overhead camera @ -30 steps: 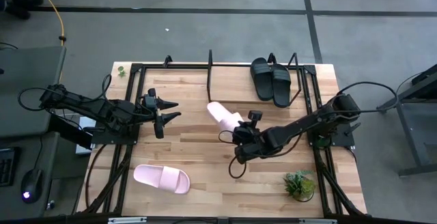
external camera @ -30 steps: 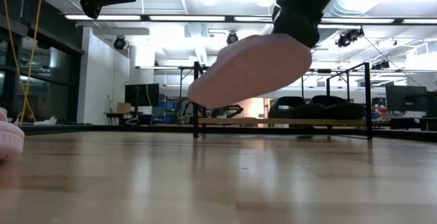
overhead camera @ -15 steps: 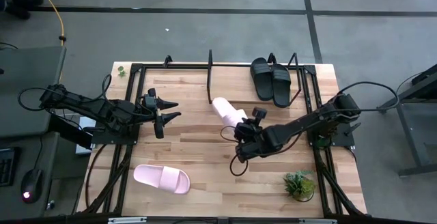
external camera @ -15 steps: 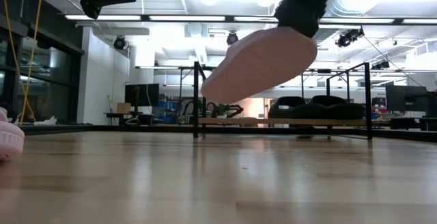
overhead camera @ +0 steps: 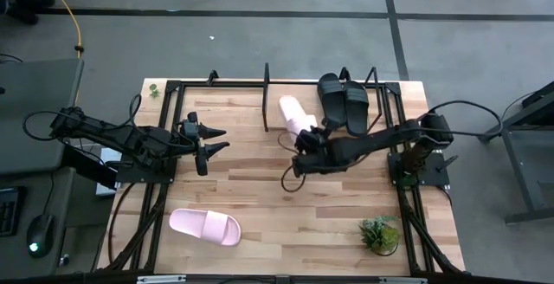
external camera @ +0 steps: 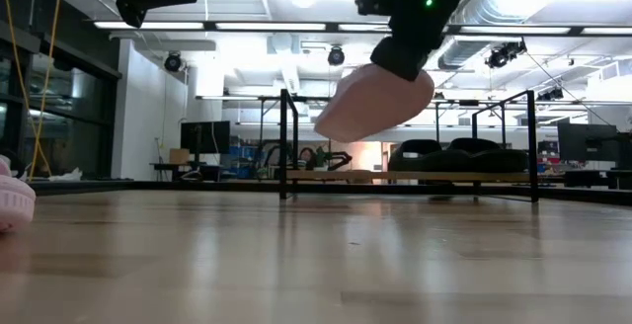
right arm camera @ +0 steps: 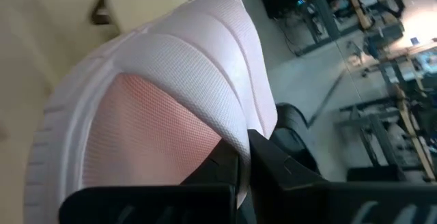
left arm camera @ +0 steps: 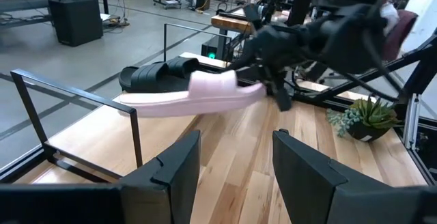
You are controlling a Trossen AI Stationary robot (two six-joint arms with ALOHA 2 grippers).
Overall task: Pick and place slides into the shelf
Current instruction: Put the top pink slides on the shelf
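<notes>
One pink slide (overhead camera: 294, 113) in right gripper (overhead camera: 305, 138)

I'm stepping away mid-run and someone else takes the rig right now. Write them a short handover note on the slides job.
Right tool: shut on a pale pink slide sandal, held in the air beside the two black slide sandals, at the thin black rod shelf with a wooden board.
Left tool: open, hanging idle above the table's left side.
Done: both black sandals lie on the shelf.
Left: set the held pink sandal down on the shelf, then fetch the second pale pink sandal lying near the table's front left.
</notes>
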